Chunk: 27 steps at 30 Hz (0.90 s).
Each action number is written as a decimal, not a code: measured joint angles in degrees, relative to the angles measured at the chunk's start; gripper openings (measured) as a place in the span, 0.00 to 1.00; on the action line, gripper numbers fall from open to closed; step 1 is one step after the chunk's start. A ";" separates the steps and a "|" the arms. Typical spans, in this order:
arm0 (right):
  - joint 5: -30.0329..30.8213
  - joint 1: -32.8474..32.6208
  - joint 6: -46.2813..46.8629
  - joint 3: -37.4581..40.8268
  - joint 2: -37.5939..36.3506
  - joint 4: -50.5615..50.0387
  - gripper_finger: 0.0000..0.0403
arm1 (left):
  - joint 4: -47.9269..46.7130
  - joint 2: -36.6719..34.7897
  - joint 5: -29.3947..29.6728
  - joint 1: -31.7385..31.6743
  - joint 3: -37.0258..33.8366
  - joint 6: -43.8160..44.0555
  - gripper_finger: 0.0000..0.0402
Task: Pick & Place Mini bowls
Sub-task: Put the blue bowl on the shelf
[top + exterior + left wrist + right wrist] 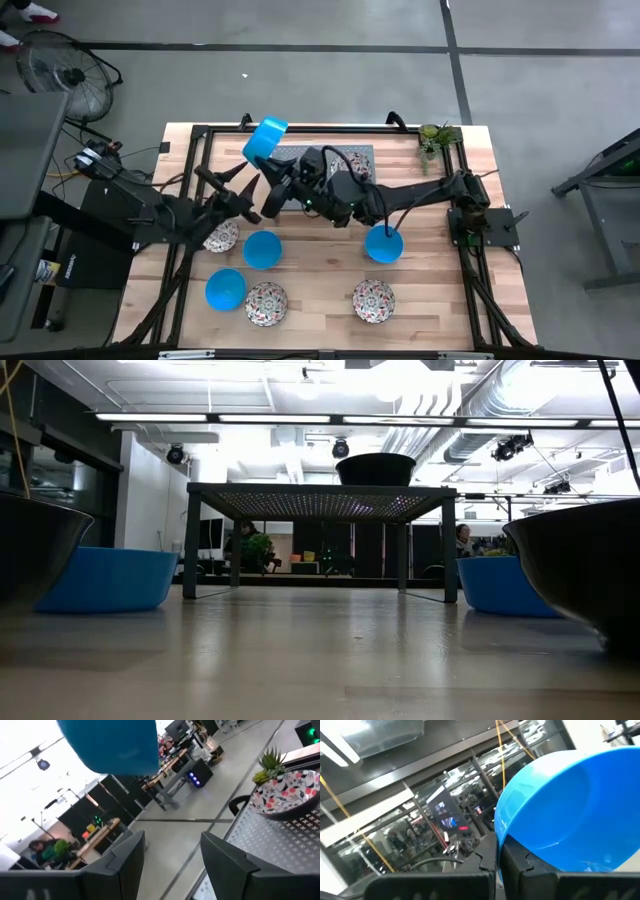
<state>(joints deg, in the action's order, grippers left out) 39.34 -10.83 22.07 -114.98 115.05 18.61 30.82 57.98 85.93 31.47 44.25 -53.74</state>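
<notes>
My right gripper (264,165) is raised over the table's far left part, beside the grey perforated stand (345,158), shut on a blue mini bowl (266,139). My left gripper (243,190) hovers open just near-left of it; its wrist view looks up at that bowl's underside (112,742). One floral bowl (286,795) stands on the stand's top. On the table sit three blue bowls (262,249) (225,289) (384,243) and three floral bowls (221,237) (267,303) (373,300). My right gripper (499,857) pinches the blue bowl by its rim (498,832), one finger inside the bowl and one outside. The bowl is lifted clear of the table and tilted, its opening (570,805) facing partly toward the wrist camera.
A small potted plant (437,137) stands at the far right corner. The stand (320,500) rises on thin legs with open space beneath. Black frame rails run along the table's edges (200,135). Bare wood lies between the bowls at the near middle (320,270).
</notes>
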 joint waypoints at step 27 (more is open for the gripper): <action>-5.28 3.92 4.49 -0.04 -0.07 3.81 0.00 | 21.08 -0.04 -19.68 -12.21 0.04 -22.12 0.47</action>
<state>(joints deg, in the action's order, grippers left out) 34.06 -6.92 26.56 -115.02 114.98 22.42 51.90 57.93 66.24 19.26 44.29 -75.87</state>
